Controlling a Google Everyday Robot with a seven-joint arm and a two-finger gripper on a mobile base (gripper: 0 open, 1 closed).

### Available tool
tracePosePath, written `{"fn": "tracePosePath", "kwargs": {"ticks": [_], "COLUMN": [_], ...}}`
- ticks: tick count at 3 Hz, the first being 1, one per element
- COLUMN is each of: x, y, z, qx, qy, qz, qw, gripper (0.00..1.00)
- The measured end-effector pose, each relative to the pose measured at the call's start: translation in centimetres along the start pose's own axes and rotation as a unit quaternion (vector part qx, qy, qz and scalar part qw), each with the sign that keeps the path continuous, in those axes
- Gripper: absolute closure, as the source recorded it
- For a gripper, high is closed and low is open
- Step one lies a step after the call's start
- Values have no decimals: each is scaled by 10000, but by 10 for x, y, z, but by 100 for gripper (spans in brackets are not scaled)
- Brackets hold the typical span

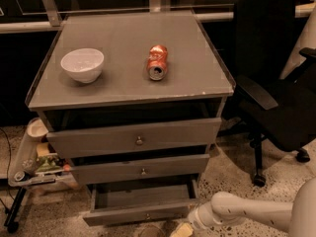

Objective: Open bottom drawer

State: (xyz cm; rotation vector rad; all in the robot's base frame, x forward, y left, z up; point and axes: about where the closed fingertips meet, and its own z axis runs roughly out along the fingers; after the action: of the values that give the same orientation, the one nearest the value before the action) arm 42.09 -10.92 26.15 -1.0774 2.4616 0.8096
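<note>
Pale pincer (181, 229) on the white arm is hanging low at the frame's bottom edge, partly cut off; I cannot tell whether it is open or closed. Just left of it, the slim grey wooden bottom drawer (123, 217) is standing pulled out, with its plain tray showing. Well above the pincer, a white ceramic bowl (82, 64) and a crushed red soda can (157, 62) are resting on the grey cabinet top (123, 85). A black office chair (276, 98) is sitting up to its right.

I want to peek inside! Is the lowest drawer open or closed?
Open. The bottom drawer is pulled out, so its inside shows from above. The gripper sits low near its front corner.
</note>
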Motion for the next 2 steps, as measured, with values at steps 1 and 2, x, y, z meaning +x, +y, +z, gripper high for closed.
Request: {"fn": "tracePosePath", "kwargs": {"ticks": [1,2], "x": [0,-15], "y": [0,-15], "z": [0,13], "qx": [-2,-64], "qy": [1,33], "qz": [0,-203], "qw": [10000,9998], "gripper": [0,0]}}
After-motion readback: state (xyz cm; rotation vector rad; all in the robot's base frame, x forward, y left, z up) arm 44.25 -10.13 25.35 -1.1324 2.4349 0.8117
